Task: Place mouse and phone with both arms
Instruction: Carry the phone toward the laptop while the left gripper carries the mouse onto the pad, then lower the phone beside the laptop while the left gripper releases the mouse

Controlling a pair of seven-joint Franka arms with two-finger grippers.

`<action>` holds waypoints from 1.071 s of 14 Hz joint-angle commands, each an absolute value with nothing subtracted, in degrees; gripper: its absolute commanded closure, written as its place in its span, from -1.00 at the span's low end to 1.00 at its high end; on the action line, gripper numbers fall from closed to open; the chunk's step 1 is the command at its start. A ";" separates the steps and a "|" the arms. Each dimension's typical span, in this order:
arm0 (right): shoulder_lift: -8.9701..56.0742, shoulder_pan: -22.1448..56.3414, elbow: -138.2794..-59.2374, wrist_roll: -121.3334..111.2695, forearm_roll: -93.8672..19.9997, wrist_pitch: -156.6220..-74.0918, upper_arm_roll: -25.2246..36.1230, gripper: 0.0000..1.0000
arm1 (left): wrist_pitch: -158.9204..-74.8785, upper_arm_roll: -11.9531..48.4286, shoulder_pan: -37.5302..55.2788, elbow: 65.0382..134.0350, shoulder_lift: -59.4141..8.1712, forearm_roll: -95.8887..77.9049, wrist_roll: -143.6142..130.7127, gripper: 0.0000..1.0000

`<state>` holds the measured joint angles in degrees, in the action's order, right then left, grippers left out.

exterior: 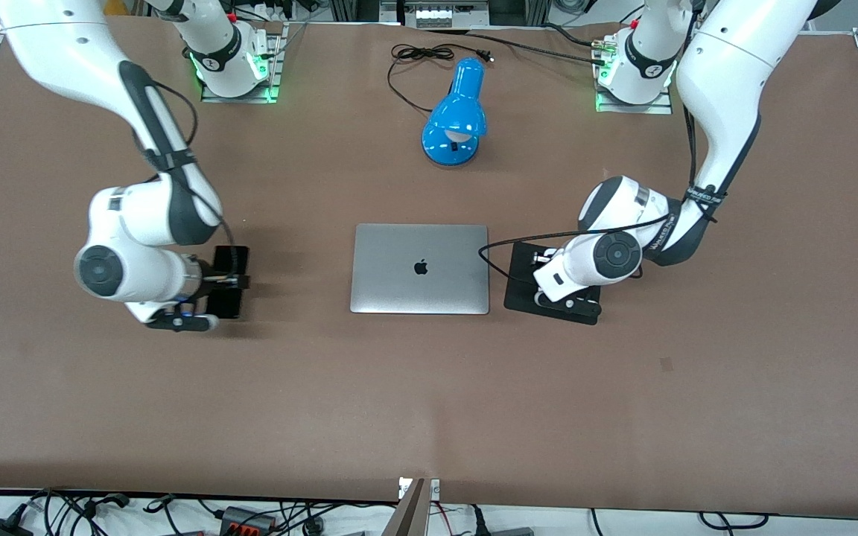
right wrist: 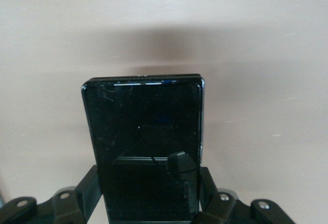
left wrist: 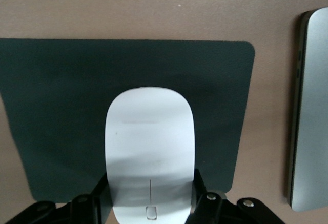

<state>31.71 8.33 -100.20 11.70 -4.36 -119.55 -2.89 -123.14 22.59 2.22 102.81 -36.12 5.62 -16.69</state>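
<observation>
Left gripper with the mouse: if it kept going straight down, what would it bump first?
Probably the black mouse pad. The left gripper, shut on the white mouse, points down over it; the height is unclear.

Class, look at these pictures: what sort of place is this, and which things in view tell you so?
Probably a robotics lab staged as a desk: two arms bolted to a brown table, a closed laptop, a blue desk lamp, and loose cables along its edge.

glossy phone [right wrist: 146, 147] – smooth mouse [left wrist: 149, 152], matt pad [left wrist: 61, 111]
</observation>
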 commanded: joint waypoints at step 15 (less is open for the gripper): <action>38.05 21.88 -99.67 20.39 -5.18 -127.00 -2.72 0.68 | -114.12 22.33 0.18 98.54 -35.78 6.94 -19.16 -1.00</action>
